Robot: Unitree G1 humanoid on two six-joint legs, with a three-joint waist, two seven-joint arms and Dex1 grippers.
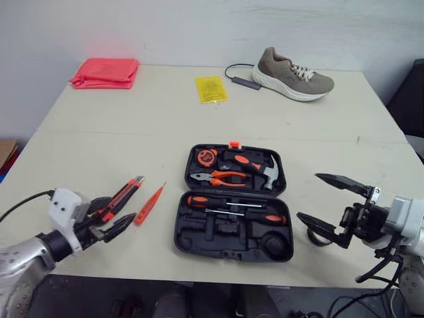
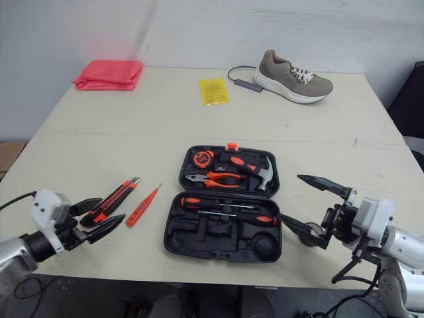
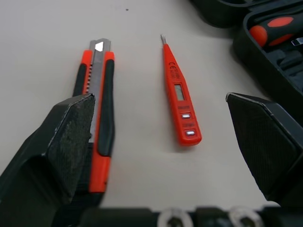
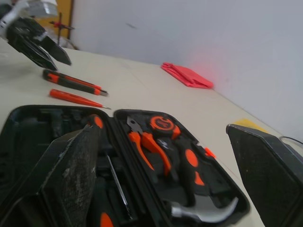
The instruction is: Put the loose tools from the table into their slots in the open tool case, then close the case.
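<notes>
At lower left of the frame, the left gripper, jaws apart, hangs at the knife handle, left of the open case; closing off-centre could skid the knife into the tester.

Both head eyes look down onto the open black plastic tool case. Each wrist view, close and low, catches it from its own side.
</notes>
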